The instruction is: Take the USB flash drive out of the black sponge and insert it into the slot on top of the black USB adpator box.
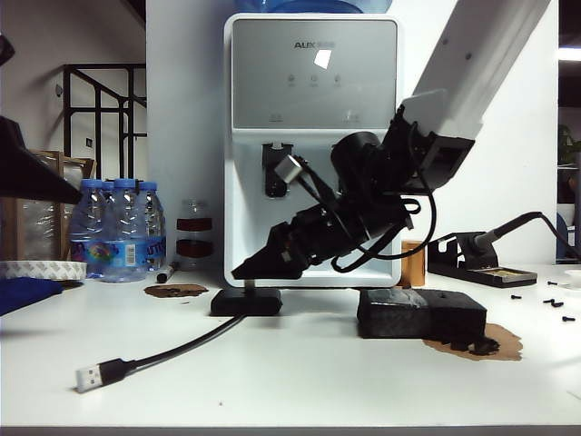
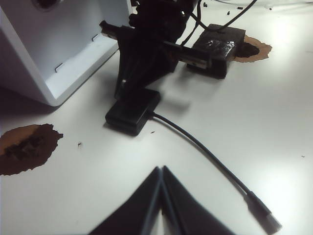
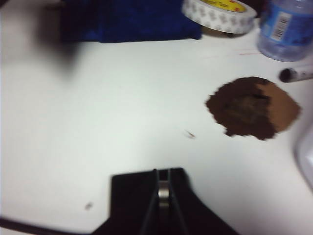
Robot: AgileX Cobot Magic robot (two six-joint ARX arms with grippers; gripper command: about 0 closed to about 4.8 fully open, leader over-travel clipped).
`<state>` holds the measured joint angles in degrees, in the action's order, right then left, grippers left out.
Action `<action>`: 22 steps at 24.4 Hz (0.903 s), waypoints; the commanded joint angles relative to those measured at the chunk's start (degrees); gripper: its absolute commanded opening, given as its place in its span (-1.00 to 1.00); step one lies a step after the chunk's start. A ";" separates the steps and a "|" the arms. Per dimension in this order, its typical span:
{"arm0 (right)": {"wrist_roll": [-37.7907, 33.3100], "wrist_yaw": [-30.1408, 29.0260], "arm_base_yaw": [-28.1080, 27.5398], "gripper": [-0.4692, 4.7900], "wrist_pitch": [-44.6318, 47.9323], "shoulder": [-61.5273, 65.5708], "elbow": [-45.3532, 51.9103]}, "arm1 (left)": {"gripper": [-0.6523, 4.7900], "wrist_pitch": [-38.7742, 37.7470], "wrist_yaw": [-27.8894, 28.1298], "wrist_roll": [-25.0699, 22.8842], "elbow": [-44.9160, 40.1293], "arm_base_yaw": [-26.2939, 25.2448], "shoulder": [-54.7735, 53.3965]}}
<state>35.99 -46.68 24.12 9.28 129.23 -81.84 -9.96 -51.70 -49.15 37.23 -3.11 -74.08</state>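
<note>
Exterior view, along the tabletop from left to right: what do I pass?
Silver USB plug → black USB adpator box, with the right claw just above it → black sponge → soldering iron stand.

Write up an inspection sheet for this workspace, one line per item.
Surface: white table, brown stains.
Job's things: USB flash drive clamped in right gripper over black USB adpator box; black sponge beside the box.
Clutter: tape roll, blue cloth, marker, small screws.
Grippers: right gripper shut on the drive above the box; left gripper shut, empty, hanging back from the box.
Cables: box's cable ends in loose plug.
Surroundings: water dispenser, water bottles, soldering iron stand.
</note>
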 commanded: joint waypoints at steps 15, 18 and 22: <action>5.11 -7.50 -0.96 -0.83 0.02 0.63 -0.68 | -0.78 0.44 -1.44 0.17 0.20 0.35 0.15; 5.27 -7.52 -0.96 -0.83 0.76 2.23 -2.03 | -0.78 0.31 -1.42 0.20 0.20 0.48 0.13; 4.24 -7.43 -0.55 -0.83 0.52 3.13 -2.73 | -0.78 0.11 -1.38 0.35 0.20 0.50 0.13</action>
<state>40.62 -54.35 23.16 10.15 132.49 -84.53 -9.98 -52.71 -48.95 37.23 -2.68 -74.08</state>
